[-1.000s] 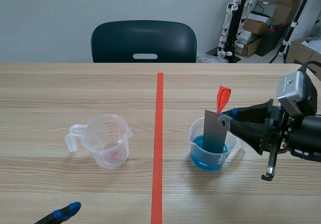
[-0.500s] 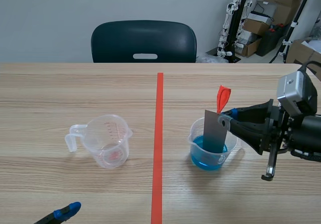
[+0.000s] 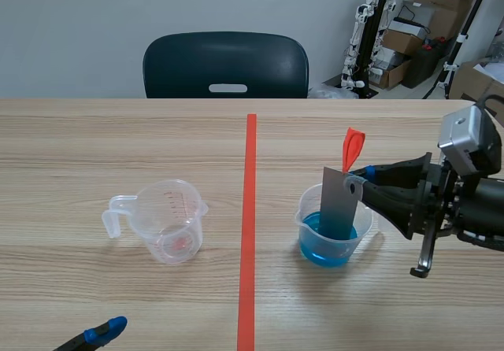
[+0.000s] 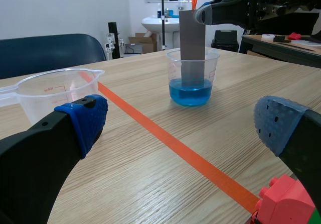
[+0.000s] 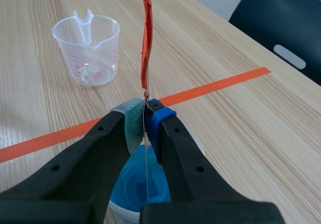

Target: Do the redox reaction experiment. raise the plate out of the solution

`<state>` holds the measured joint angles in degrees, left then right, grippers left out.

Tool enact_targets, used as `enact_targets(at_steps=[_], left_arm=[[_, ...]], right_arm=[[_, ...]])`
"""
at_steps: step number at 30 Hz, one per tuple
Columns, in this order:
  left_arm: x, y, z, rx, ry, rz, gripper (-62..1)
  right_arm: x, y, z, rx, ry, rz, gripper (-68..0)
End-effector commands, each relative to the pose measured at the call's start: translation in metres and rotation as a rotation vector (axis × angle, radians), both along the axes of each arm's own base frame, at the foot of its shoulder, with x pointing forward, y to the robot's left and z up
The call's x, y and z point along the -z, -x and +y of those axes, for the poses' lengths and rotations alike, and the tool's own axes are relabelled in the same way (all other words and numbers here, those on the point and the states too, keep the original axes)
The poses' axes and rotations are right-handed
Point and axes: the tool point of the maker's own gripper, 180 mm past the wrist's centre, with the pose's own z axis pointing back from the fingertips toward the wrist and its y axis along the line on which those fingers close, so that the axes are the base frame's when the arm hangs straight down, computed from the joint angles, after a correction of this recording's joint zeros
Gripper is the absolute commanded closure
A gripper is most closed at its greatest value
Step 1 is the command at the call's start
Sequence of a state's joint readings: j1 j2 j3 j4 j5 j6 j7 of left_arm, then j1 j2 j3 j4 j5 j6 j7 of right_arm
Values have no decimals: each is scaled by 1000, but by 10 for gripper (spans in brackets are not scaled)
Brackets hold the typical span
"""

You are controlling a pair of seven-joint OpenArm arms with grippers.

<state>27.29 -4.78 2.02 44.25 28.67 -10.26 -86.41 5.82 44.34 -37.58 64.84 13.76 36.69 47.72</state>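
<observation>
Since a moment ago, the flat grey metal plate (image 3: 340,201) has gone up a little, and the right gripper (image 3: 361,179) holding it has gone up with it. Now the plate stands upright in the small see-through plastic beaker (image 3: 304,219), just to the right of the orange-red tape line (image 3: 250,209). Its bottom end sits in the bright blue liquid (image 3: 324,253), and its top half sticks out above the rim. The plate is thin and smooth with straight edges. A red strip (image 3: 350,148) is tied through a hole near its top corner and points up. The right gripper comes in from the side and pinches the plate's top corner tight between its two bumpy pads, one grey-green and one blue. From the right wrist view the plate looks like a thin line between the pads. On the other side of the tape line stands an empty clear measuring cup (image 3: 165,219) with a handle, a spout and red marks on its side. The left gripper (image 4: 180,123) hangs low near the front of the table (image 3: 118,138) with its fingers spread wide apart and nothing between them. The table is pale wood with long grain lines. A dark chair (image 3: 225,64) with a rounded back stands behind the table.
</observation>
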Motion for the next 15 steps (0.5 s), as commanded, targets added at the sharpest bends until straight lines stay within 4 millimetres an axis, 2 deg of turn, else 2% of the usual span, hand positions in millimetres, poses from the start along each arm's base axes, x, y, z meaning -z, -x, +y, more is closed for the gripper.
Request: enact_targets(at_steps=[1,6,11,15], left_arm=[[-11,0,2,-1,30,-48,-617],[-11,1,2,-1,30,-48,-590],[-12,-3,16,-34,26,-52,-435],[-14,-8,39,-68,5,-58,-303]], right_arm=[[-20,-6,-1,-10,-33,-38,-6],[-21,-8,1,-14,-3,-39,-6],[-29,-11,3,-20,0,-39,-6],[-35,-13,6,-28,13,-44,-6]])
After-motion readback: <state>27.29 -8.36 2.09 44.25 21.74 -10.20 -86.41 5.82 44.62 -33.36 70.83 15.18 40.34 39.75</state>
